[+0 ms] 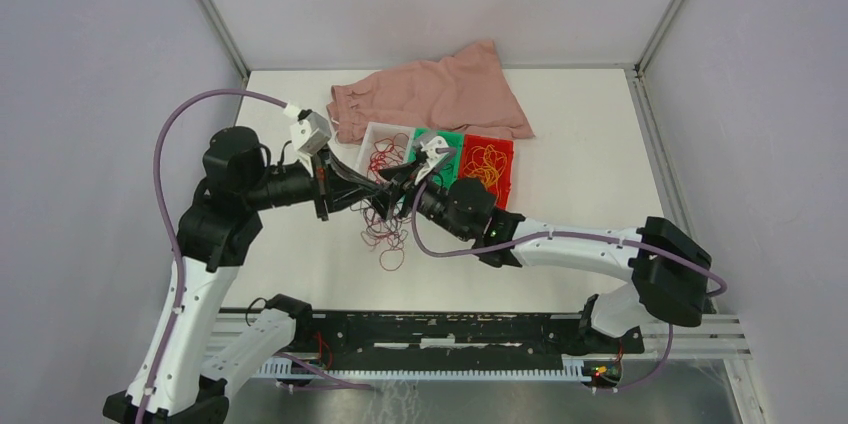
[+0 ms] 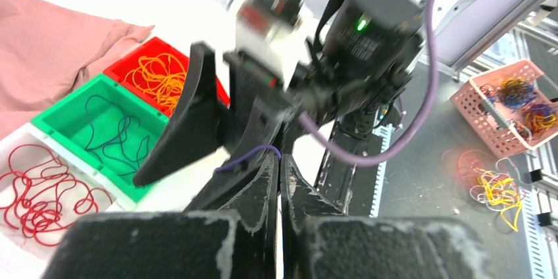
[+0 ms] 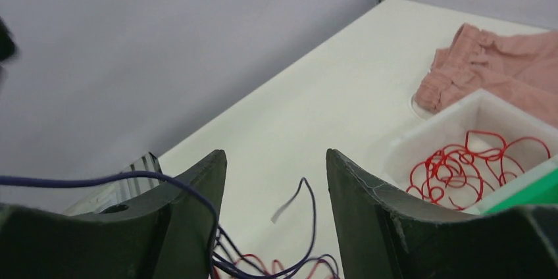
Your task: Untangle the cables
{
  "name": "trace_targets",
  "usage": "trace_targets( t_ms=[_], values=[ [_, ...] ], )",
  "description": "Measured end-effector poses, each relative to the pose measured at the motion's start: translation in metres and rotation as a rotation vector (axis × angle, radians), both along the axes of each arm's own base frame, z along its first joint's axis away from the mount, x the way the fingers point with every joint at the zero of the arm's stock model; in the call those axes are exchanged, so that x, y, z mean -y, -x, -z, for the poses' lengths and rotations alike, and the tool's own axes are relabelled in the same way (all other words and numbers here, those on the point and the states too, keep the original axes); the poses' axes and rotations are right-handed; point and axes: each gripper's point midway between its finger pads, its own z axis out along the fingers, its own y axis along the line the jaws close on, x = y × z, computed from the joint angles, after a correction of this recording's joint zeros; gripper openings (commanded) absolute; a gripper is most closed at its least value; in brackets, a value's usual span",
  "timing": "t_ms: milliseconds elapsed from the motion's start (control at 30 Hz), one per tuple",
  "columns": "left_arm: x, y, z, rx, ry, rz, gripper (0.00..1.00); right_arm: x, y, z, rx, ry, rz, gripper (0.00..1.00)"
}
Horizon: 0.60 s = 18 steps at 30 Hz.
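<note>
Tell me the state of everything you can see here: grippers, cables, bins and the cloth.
Left gripper: shut on a blue cable.
Right gripper: open, blue strand across one finger.
Clump: tangled, hanging in the air.
White bin: holds red cables.
Green bin: holds blue cables.
Red bin: holds orange cables.
Cloth: crumpled behind the bins.
</note>
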Motion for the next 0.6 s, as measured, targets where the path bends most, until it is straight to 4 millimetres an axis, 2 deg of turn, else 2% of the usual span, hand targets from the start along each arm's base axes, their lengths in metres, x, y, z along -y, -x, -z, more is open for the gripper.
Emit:
trace_targets(
  t_ms=[133, 333, 600],
  values=[
    [0.004, -0.001, -0.017, 0.004, 0.027, 0.02, 0.03, -0.005, -0.003, 0.032, -0.034, 0.061, 0.0, 0.65],
    [0.007, -0.007, -0.047, 0.069, 0.054, 0.033, 0.03, -0.004, -0.005, 0.049, -0.048, 0.092, 0.016, 0.67],
    [0.007, -0.008, -0.098, 0.198, 0.091, 0.025, 0.03, 0.01, -0.005, 0.089, -0.082, 0.153, 0.05, 0.69]
  ],
)
